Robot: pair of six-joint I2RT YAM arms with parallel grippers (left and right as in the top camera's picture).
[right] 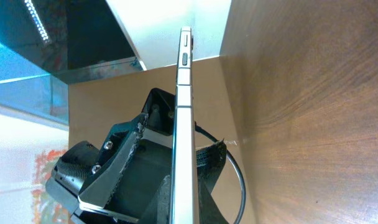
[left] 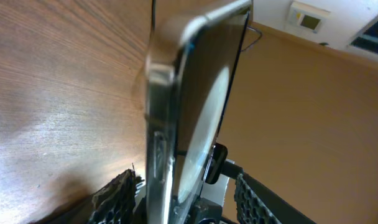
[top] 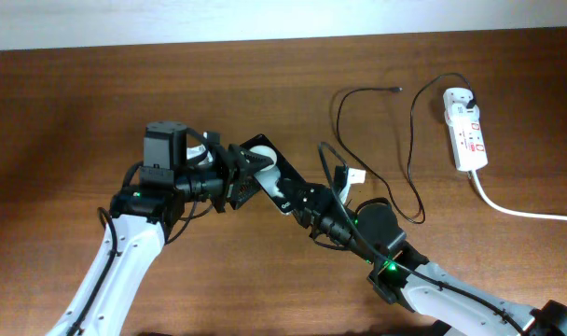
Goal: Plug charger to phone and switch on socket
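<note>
1. The left end effector (top: 235, 179) was closing on the phone (top: 265, 166), held edge-on at mid-desk (top: 60, 112).
2. The right end effector (top: 297, 199) pinched it.
3. The charger (top: 411, 140) lay well apart, by the socket (top: 466, 131).

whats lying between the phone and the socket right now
The charger: its thin black cable loops between the phone and the socket, as the overhead view shows.

a wood-grain table (top: 60, 112) is bordered along its far edge by a white band (top: 265, 19). a white wall panel (left: 307, 18) with a greenish screen is mounted on a pale wall. a row of small lights (right: 38, 23) is seen.
</note>
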